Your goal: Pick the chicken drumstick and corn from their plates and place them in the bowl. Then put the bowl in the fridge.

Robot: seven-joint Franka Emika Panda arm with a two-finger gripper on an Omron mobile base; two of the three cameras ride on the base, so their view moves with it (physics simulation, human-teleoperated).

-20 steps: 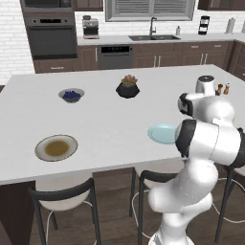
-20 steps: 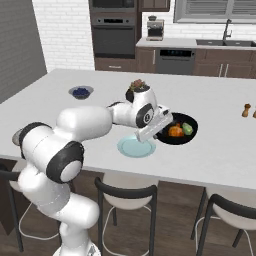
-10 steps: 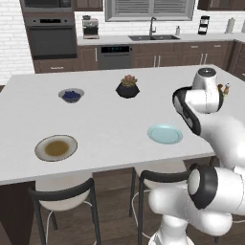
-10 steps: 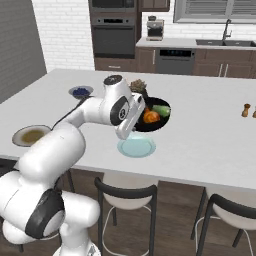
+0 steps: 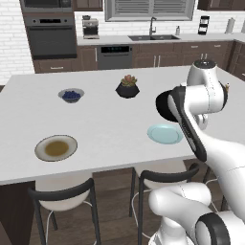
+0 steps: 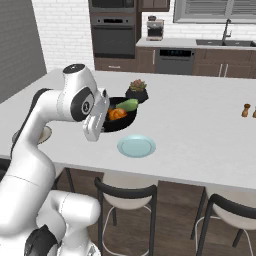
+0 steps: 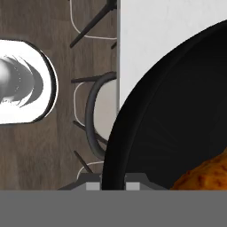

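My gripper [image 6: 103, 125] is shut on the near rim of the black bowl [image 6: 120, 121], which it holds above the white island counter. Inside the bowl lie the orange-brown chicken drumstick [image 6: 117, 114] and the pale green corn [image 6: 127, 104]. In the hand view the bowl's rim [image 7: 128, 133] runs between my fingertips [image 7: 91, 186], and the drumstick [image 7: 205, 178] shows at the lower right. The light blue plate [image 6: 136, 146] [image 5: 165, 133] sits bare on the counter, and the grey-rimmed plate [image 5: 56, 148] is brown in the middle. The fridge is out of view.
A potted succulent [image 6: 137, 90] stands just behind the bowl. A small grey bowl of blueberries [image 5: 71, 94] is at the far left, and salt and pepper shakers [image 6: 246, 110] at the right. Stools [image 6: 127, 200] line the counter's near edge.
The arm has swung the black bowl with the food leftward in the right base view, from beside the blue plate to in front of the succulent. The plates have not moved.
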